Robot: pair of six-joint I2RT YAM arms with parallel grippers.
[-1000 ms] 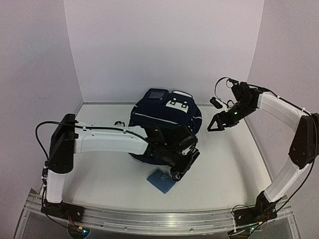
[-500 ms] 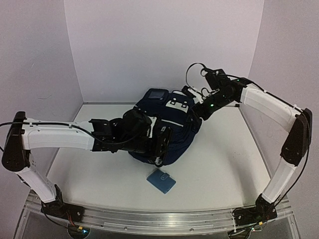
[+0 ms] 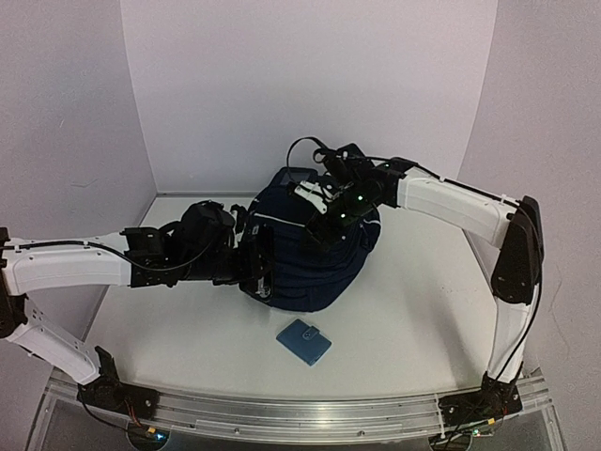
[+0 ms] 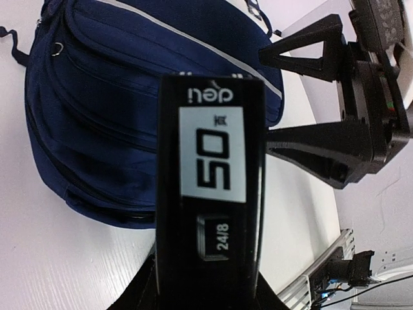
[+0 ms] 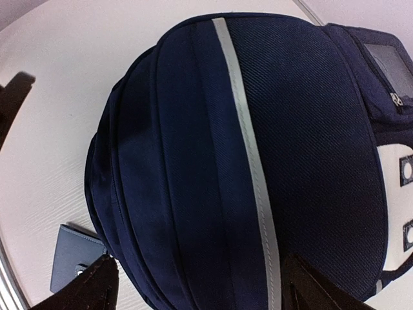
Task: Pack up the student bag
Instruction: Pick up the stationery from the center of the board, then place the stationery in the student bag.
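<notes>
Near the middle of the table [image 3: 423, 310] the student bag [image 3: 315, 272] is seen lying with its white-patched top turned toward the back wall, and no open mouth can be made out in any view. A black stapler is pinched in the left gripper [image 3: 260, 266] and held just beside the bag's left flank. Over the bag the right gripper [image 5: 197, 265] is poised with its fingers spread wide and nothing between them.

An opening probably has to be made first. A small metal ring [image 4: 58, 48] on one zip line may be a pull. It should be caught by the right gripper, and the zip drawn along and held apart. Only then should the stapler be brought in, narrow end first, and released well inside. A light-blue snap wallet [image 3: 303, 341] lies apart on the near side and should not be swept aside as the stapler is moved.
</notes>
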